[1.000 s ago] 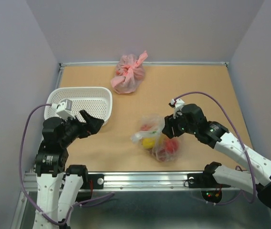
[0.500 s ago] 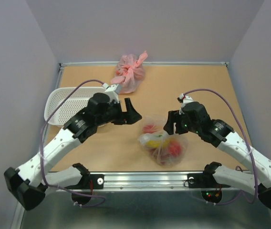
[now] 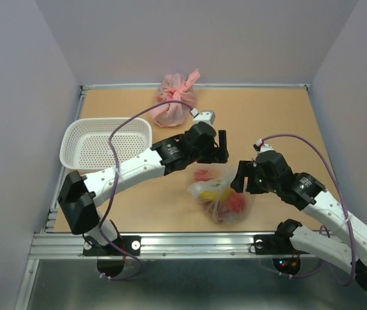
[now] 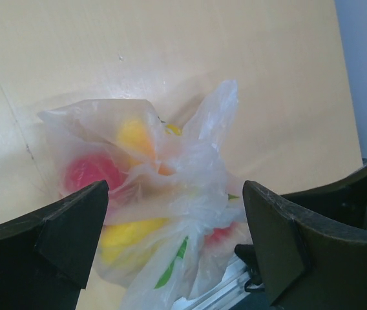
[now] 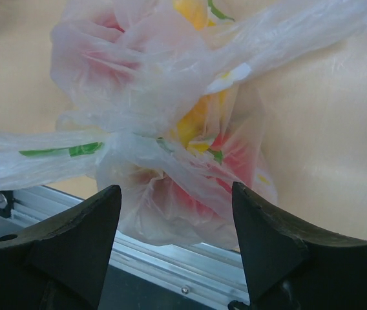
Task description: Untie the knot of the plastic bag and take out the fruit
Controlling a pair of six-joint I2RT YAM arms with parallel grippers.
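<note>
Frankly, you can barely find the knot in the plastic bag; fruit blurs to colour; left gripper and right gripper both gape, empty

white basket: perforated plastic, sitting on the tabletop
pink bag: knotted shut, behind the basket and off to its right, well apart
tabletop: tan wood, under the basket
metal rail: runs in front of the basket
</note>
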